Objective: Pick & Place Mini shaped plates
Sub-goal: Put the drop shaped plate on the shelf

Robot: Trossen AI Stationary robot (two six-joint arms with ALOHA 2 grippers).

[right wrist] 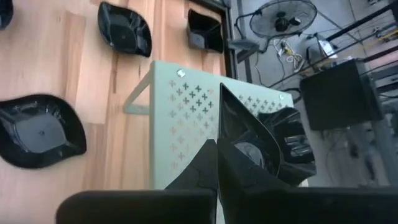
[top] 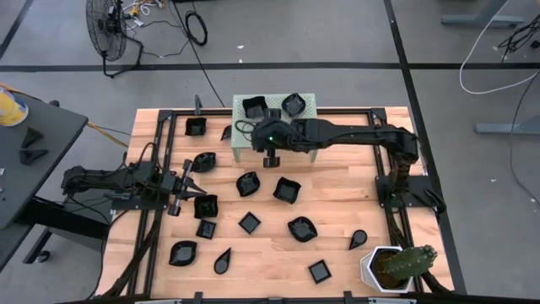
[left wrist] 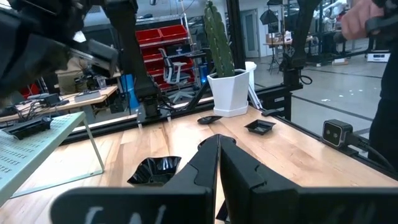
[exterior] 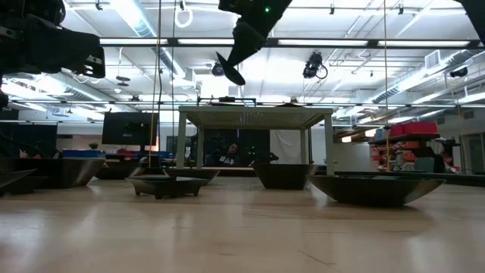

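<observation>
Several mini shaped plates, glossy black, lie scattered on the wooden table [top: 337, 203], such as one [top: 247, 183] near the middle and another [top: 302, 228] nearer the front. Two more [top: 253, 107] [top: 294, 104] sit on the pale green stand [top: 274, 118] at the far edge. My right gripper [right wrist: 217, 152] hangs over the stand's near left part, shut on a pointed plate [right wrist: 245, 134], which also shows in the low view as a plate [exterior: 227, 70]. My left gripper [top: 199, 192] rests shut and level at the table's left, beside a plate [top: 206, 205]. My right gripper pinches the pointed plate by its rim at one end [right wrist: 231, 148] between its two fingers [exterior: 244, 42]. The fingers slant down from the table's right side. The plate is lifted clear above the stand, tilted on edge, and juts out beyond and below the fingertips.
A white pot with a cactus [top: 392, 266] stands at the near right corner. A black frame [top: 388, 114] runs along the table's edges. In the left wrist view, a person's hand [left wrist: 360, 18] shows beyond the table.
</observation>
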